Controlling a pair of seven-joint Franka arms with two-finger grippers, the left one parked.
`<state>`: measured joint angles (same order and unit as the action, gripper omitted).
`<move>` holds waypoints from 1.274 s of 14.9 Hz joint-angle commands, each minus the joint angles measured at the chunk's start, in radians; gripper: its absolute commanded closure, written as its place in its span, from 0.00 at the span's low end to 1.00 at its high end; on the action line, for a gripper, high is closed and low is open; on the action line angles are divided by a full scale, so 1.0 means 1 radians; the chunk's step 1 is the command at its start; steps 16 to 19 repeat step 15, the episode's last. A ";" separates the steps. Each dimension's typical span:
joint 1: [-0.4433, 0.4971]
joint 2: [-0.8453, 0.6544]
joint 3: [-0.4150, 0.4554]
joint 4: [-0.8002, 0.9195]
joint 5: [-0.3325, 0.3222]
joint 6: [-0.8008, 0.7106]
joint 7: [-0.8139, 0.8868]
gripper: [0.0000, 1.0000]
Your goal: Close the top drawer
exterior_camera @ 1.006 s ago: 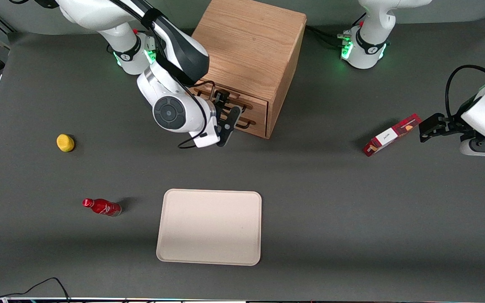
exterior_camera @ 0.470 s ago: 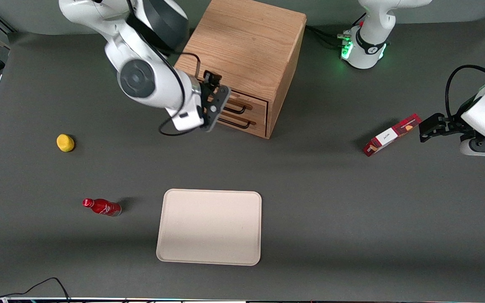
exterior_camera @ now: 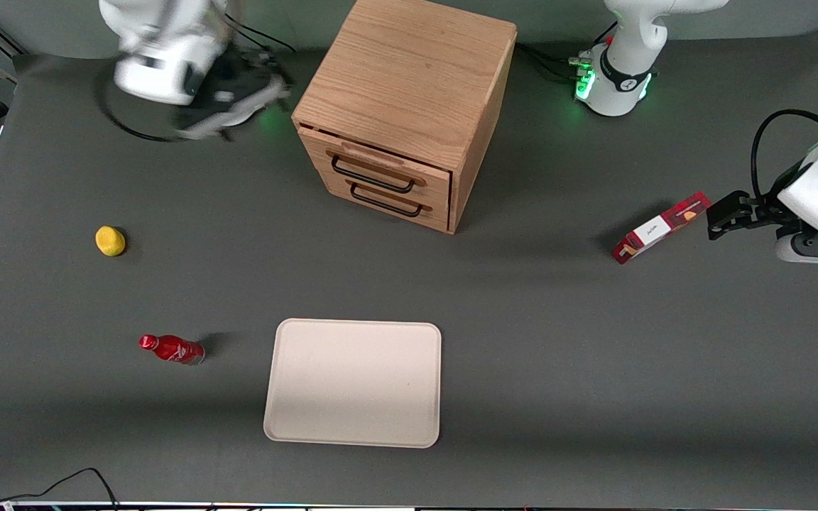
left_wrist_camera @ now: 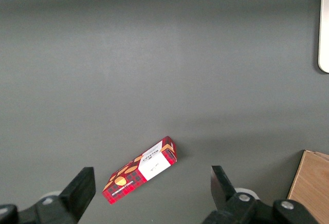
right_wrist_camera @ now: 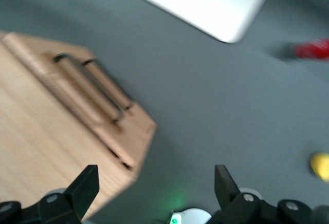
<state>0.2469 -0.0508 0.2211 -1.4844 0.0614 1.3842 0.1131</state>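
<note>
Oak top drawer (exterior_camera: 373, 168) sits shut; gripper (right_wrist_camera: 154, 196) hangs spread wide, empty.

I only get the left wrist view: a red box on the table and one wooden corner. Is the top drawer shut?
Observer: It looks shut. In the front view, the top drawer has its front level with the lower drawer.
Operator: Where is the tool?
Observer: The tool is open and holds nothing. It hangs above the table beside the cabinet, toward the working arm's end, touching neither drawer.
Operator: Anything else at that end?
Observer: A yellow lemon and a red bottle lying on its side, both nearer the front camera than the cabinet.
</note>
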 commanded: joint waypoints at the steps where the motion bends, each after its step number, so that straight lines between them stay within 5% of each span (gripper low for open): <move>1: -0.003 -0.075 -0.187 -0.033 -0.022 -0.016 0.025 0.00; 6: -0.004 -0.104 -0.410 -0.189 -0.028 0.070 0.016 0.00; 9: -0.005 -0.159 -0.410 -0.359 -0.097 0.239 0.013 0.00; 19: -0.003 -0.080 -0.465 -0.241 -0.106 0.231 -0.084 0.00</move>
